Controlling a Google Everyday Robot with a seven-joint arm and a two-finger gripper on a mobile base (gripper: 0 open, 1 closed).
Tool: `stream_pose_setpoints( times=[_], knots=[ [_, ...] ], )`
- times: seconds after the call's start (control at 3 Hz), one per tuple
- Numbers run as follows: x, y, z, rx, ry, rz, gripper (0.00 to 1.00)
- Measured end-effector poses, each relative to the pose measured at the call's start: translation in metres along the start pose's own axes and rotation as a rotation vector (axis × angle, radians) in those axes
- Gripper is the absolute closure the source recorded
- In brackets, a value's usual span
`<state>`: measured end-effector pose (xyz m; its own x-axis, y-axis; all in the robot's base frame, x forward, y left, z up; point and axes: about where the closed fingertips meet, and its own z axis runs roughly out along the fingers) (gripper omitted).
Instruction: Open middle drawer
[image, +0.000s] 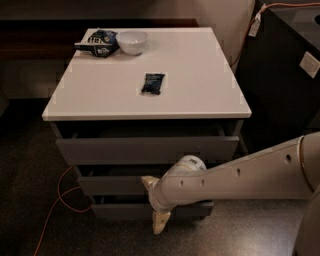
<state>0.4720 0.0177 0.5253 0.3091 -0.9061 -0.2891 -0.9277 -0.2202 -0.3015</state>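
1. Though rigid, middle drawer probably light on its runners; no handle visible, so best hooked behind the front's top lip.
2. Set between top drawer and bottom drawer, not yet drawn out.
3. Gripper spread wide before the middle and bottom fronts; nothing clasped.

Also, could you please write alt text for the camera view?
A white robot arm reaches in from the right, its pincer low in front of the middle drawer of a grey cabinet. On the white top sit a bowl, a snack bag and a small dark packet.
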Motion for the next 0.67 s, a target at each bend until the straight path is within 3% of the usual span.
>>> stream_pose_setpoints(
  times=[0.67],
  knots=[
    [0.016,-0.0023,0.013,0.052,-0.006,-0.003,0.0]
  ],
)
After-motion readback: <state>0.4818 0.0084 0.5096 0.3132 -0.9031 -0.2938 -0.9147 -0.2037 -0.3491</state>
